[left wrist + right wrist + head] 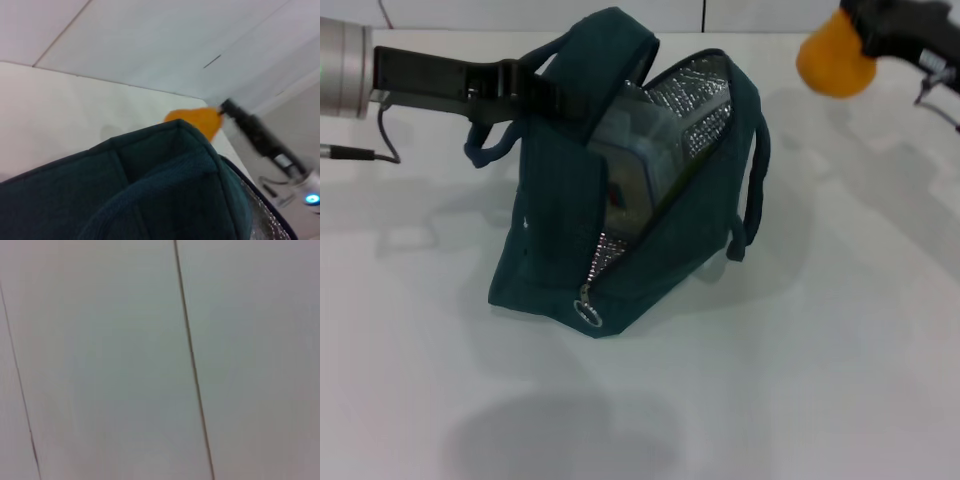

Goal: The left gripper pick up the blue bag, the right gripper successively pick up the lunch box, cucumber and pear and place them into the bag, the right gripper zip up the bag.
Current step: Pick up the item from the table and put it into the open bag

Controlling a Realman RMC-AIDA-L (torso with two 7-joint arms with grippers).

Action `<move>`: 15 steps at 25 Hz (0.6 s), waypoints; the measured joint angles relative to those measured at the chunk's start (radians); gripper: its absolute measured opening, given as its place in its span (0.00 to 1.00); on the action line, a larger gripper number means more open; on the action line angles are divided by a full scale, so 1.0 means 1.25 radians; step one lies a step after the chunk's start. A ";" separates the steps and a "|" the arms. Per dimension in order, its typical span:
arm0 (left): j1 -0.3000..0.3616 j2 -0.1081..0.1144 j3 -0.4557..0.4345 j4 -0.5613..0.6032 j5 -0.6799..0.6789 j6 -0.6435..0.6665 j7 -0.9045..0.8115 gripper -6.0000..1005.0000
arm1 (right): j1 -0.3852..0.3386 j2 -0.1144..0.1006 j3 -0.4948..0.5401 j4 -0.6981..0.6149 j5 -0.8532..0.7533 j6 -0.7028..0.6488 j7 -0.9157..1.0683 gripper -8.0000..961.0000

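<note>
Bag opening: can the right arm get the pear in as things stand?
Probably yes. The left gripper holds the blue bag by a handle, mouth gaping unzipped; the right gripper carries the pear off to the side, nothing between. The lunch box inside narrows room.

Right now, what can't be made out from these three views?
- Cucumber: unseen in any view; whether it is inside the bag cannot be told.
- Lunch box: mostly hidden by the bag's walls in the head view.
- Right gripper: fingertips hidden behind the pear; right wrist view shows only a blank surface.
- Left gripper: the handle covers its fingertips.
</note>
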 joint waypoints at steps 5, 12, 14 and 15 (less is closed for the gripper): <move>0.004 0.001 -0.001 0.000 0.001 -0.001 0.003 0.05 | -0.022 -0.010 0.015 -0.092 -0.009 -0.069 0.078 0.04; 0.000 0.001 -0.005 0.000 0.000 -0.003 0.009 0.05 | 0.047 0.005 0.010 -0.106 -0.075 -0.141 0.161 0.04; -0.002 0.001 -0.004 0.000 -0.001 -0.003 0.009 0.05 | 0.066 0.010 -0.006 -0.107 -0.091 -0.158 0.177 0.04; -0.003 0.001 -0.004 0.000 -0.002 -0.003 0.009 0.05 | 0.076 0.011 -0.020 -0.107 -0.093 -0.164 0.186 0.04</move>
